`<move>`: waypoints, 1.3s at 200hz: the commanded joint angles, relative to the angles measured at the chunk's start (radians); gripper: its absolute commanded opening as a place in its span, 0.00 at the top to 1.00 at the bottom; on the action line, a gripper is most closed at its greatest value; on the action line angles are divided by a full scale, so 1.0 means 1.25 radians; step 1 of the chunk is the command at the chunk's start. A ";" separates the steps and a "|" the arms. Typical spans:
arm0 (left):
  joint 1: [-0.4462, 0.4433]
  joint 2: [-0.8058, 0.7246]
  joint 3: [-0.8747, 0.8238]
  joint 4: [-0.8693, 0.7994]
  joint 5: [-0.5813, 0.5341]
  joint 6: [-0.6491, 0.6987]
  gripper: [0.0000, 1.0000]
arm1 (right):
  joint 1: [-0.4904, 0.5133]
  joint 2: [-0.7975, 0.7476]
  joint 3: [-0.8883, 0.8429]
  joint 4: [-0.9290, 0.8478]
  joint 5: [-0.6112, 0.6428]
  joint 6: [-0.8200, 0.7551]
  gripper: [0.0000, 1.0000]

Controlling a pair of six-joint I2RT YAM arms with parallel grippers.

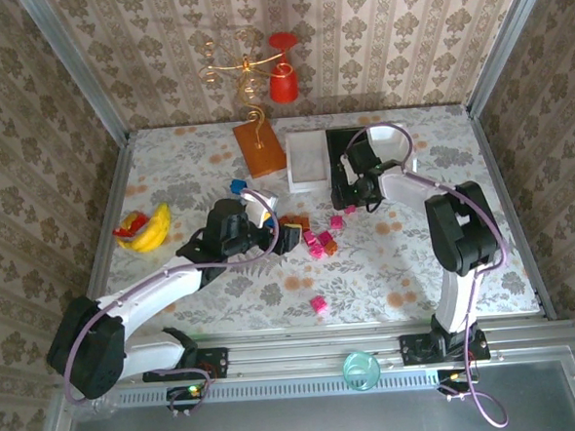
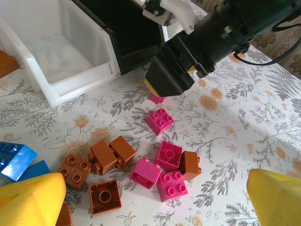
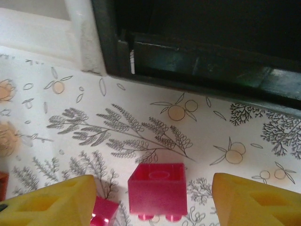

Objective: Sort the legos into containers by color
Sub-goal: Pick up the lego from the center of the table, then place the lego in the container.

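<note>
A pink lego (image 3: 157,190) stands on the table (image 3: 141,117) between the fingers of the right gripper (image 3: 154,202), with a gap on each side, just in front of the black bin (image 3: 197,70). These jaws are open wider than the block and they grip nothing. The left gripper (image 2: 153,200) is spread fully wide and empty over loose pink, brown and blue legos (image 2: 162,157); the table has a flower pattern, and patterned wallpaper (image 1: 355,36) covers the walls around it.

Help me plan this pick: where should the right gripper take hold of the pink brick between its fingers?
Grip the pink brick by its two flat side walls, coming straight down: the open right gripper straddles those upright walls.
</note>
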 commanded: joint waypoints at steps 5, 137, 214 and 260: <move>-0.008 0.003 -0.001 0.007 -0.045 0.011 0.00 | 0.005 0.039 0.051 -0.075 -0.005 -0.039 0.37; -0.007 0.004 -0.008 -0.022 -0.143 -0.005 0.00 | 0.006 0.026 0.093 -0.132 -0.038 -0.041 0.65; 0.045 -0.024 -0.037 -0.028 -0.224 -0.090 0.00 | 0.029 -0.001 0.147 0.179 -0.151 0.158 0.66; 0.074 -0.086 -0.064 -0.048 -0.223 -0.108 0.00 | 0.030 0.193 0.386 0.167 -0.124 0.200 0.63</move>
